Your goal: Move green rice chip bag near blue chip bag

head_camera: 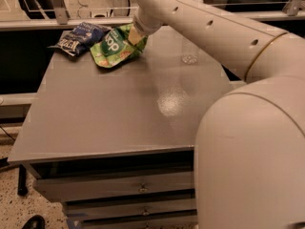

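The green rice chip bag [113, 47] lies at the far left of the grey table [119, 109], its left edge touching the blue chip bag [78, 37]. The blue bag sits at the table's far left corner. My gripper [137, 35] is at the green bag's upper right edge, opening at that edge, which is raised a little towards it. My white arm reaches in from the right.
A clear plastic bottle [189, 50] stands at the far right of the table, partly behind my arm. Drawers [143, 190] are under the table's front edge. A metal rail [62, 18] runs behind the table.
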`<move>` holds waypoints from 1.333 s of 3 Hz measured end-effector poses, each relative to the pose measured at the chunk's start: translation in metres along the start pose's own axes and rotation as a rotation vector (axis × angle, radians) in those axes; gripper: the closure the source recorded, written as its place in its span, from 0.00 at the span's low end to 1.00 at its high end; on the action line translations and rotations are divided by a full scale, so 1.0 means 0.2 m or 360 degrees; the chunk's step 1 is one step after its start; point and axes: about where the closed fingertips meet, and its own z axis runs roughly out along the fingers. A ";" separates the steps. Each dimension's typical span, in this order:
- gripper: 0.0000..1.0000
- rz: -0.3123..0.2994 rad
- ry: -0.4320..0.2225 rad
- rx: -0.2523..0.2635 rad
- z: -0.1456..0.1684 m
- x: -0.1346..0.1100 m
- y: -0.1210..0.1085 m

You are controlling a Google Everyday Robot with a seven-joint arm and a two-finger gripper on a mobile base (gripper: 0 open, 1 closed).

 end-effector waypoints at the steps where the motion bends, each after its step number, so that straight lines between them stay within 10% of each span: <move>1: 0.63 -0.0011 -0.0006 0.0026 0.02 -0.01 -0.02; 4: 0.00 -0.0002 -0.0038 0.0017 0.00 0.00 -0.02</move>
